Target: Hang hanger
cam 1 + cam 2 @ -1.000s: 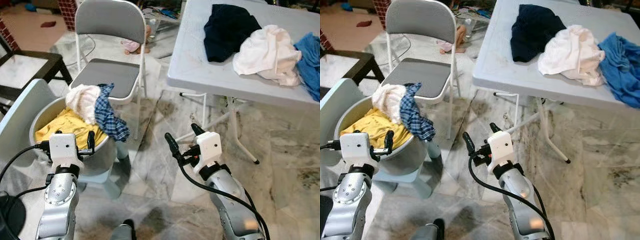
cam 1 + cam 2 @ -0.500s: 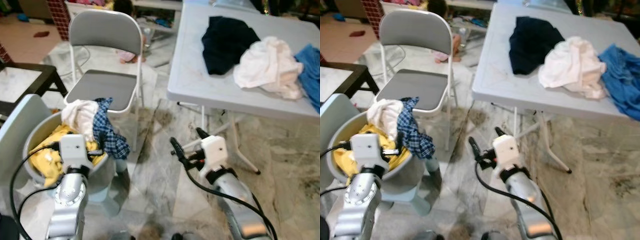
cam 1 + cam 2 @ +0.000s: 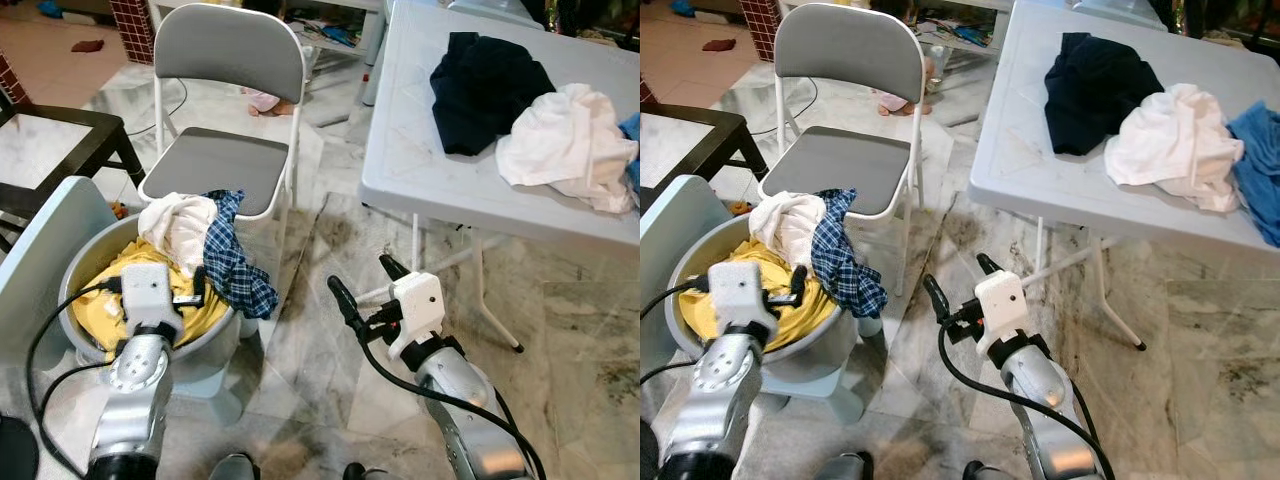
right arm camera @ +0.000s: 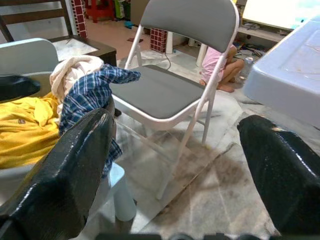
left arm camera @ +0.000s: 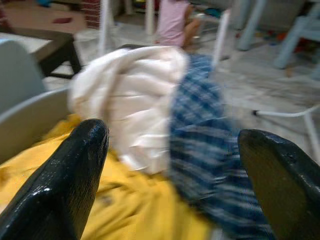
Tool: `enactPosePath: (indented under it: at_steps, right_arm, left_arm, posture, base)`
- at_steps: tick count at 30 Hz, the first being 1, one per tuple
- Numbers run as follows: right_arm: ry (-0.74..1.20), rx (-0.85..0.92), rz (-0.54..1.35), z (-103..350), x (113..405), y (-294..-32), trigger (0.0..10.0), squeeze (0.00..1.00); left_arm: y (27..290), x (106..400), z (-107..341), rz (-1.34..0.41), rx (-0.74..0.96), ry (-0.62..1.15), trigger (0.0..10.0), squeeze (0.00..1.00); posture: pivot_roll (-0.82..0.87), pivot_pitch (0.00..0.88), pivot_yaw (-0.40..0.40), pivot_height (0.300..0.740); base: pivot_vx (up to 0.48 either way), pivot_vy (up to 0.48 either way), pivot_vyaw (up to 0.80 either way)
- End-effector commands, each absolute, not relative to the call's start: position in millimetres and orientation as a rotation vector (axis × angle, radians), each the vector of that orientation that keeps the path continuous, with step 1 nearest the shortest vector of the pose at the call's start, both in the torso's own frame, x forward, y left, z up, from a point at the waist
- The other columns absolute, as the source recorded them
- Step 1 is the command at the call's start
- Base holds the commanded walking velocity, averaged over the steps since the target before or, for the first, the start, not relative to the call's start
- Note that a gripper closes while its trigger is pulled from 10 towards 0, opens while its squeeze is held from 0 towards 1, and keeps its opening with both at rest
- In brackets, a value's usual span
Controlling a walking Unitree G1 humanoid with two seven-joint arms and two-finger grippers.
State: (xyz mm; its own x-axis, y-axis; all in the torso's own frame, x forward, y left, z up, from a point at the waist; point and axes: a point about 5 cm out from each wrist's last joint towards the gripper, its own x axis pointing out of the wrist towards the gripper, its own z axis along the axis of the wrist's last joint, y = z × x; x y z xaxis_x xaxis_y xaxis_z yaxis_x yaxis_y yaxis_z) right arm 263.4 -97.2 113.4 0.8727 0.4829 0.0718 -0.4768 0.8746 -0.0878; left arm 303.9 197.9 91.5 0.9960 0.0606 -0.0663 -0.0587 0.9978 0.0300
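**Hovering at the laundry tub, both grippers empty**

Looking down from the head, you have the left gripper [image 3: 158, 287] over the grey tub [image 3: 76, 268], just above the yellow garment [image 3: 100, 300]. A white cloth [image 3: 176, 222] and a blue plaid shirt [image 3: 236, 268] drape over the tub's rim. Your right gripper [image 3: 365, 285] hangs above the marble floor [image 3: 580, 340] between the tub and the white table [image 3: 450, 190], fingers spread wide, gripping nothing.

The left wrist view, blurred, tells you that gripper's fingers [image 5: 65, 185] are also spread wide, with the white cloth and plaid between them. The right wrist view faces the grey folding chair [image 4: 170, 95]. Behind it sits a pink-clad child [image 4: 220, 70]. I can find no hanger.

On the table lie dark [image 3: 485, 90] and white [image 3: 570, 145] clothes.
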Motion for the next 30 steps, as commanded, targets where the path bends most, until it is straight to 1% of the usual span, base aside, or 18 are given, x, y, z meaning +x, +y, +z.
enactPosePath:
  at_steps: [1, 6, 8, 10, 14, 15, 16, 17, 18, 25, 30]
  right_arm:
    - [-0.093, -0.087, 0.508, 115.9, 259.3, -98.9, 10.0, 0.00]
    - [-0.078, -0.111, 0.506, 116.0, 248.8, -102.7, 10.0, 0.00]
    - [-0.073, -0.119, 0.500, 116.6, 245.4, -104.7, 10.0, 0.00]
    - [-0.064, -0.124, 0.488, 117.4, 239.9, -108.2, 10.0, 0.00]
    - [-0.058, -0.129, 0.481, 118.3, 234.9, -110.2, 10.0, 0.00]
    - [-0.052, -0.132, 0.476, 118.9, 232.2, -111.4, 10.0, 0.00]
    - [-0.052, -0.132, 0.476, 118.9, 232.2, -111.4, 10.0, 0.00]
    - [-0.047, -0.136, 0.472, 119.6, 230.2, -112.1, 10.0, 0.00]
    - [-0.043, -0.142, 0.469, 119.9, 229.2, -112.8, 10.0, 0.00]
    - [-0.036, -0.146, 0.454, 121.6, 227.7, -114.0, 10.0, 0.00]
    - [-0.034, -0.148, 0.453, 121.9, 231.3, -112.3, 10.0, 0.00]
  left_arm:
    - [187.0, 304.3, 80.3, 0.001, 0.017, 0.111, 10.0, 0.00]
    - [168.1, 313.1, 64.8, -0.063, 0.007, 0.178, 10.0, 0.00]
    - [166.2, 317.8, 62.3, -0.050, 0.008, 0.199, 10.0, 0.00]
    - [165.5, 328.8, 63.9, -0.021, -0.009, 0.219, 10.0, 0.00]
    - [165.0, 337.2, 66.8, -0.022, 0.006, 0.225, 10.0, 0.00]
    - [166.5, 343.3, 69.7, -0.009, 0.023, 0.230, 9.7, 0.00]
    - [166.5, 343.3, 69.7, -0.009, 0.023, 0.230, 9.7, 0.00]
    - [168.2, 347.0, 70.2, 0.001, 0.034, 0.245, 5.6, 0.00]
    - [169.6, 348.4, 69.6, 0.011, 0.035, 0.258, 0.0, 0.00]
    - [177.5, 349.2, 64.2, 0.077, -0.021, 0.307, 0.0, 0.00]
    - [184.9, 349.6, 65.2, 0.118, 0.004, 0.295, 0.0, 0.00]
  posture:
    - [0.14, 0.250, -0.093, 0.740]
    - [0.07, 0.290, -0.099, 0.740]
    - [0.05, 0.301, -0.100, 0.740]
    - [0.03, 0.310, -0.102, 0.740]
    - [-0.01, 0.326, -0.102, 0.740]
    - [-0.02, 0.331, -0.100, 0.740]
    - [-0.02, 0.331, -0.100, 0.740]
    - [-0.03, 0.333, -0.100, 0.740]
    - [-0.03, 0.333, -0.100, 0.740]
    - [-0.04, 0.338, -0.094, 0.740]
    - [-0.02, 0.329, -0.089, 0.740]
  base:
    - [0.000, 0.000, 0.00]
    - [0.000, 0.000, 0.00]
    - [0.000, 0.000, 0.00]
    - [0.000, 0.000, 0.00]
    - [0.000, 0.000, 0.00]
    - [0.000, 0.000, 0.00]
    - [0.000, 0.000, 0.00]
    - [0.000, 0.000, 0.00]
    - [0.000, 0.000, 0.00]
    - [0.000, 0.000, 0.00]
    - [0.000, 0.000, 0.00]
